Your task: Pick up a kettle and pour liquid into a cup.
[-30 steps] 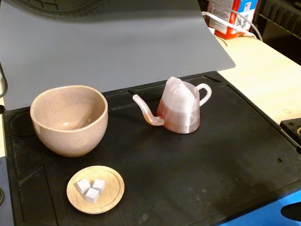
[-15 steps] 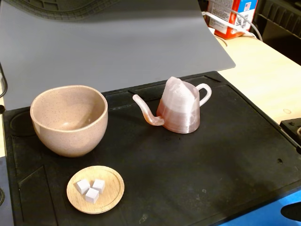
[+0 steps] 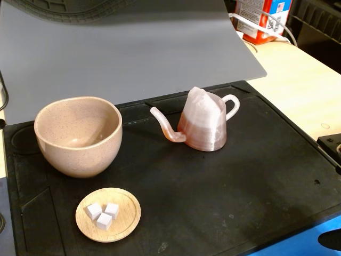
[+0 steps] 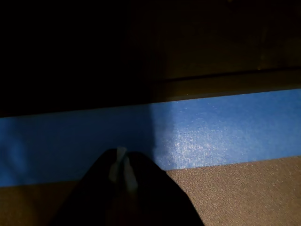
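Nearest the fixed camera, one wooden saucer carries three white cubes on the black mat. Behind it stands one cup, and well to its right one kettle, upright, spout aimed at the cup, with a reddish lower half. Farthest back lies a grey sheet. The end effector appears only in the wrist view, over blue tape on the desk, fingertips together, holding nothing. The reach has probably yet to begin; it should approach the loop handle from the right, grip squarely, and lift level so nothing spills.
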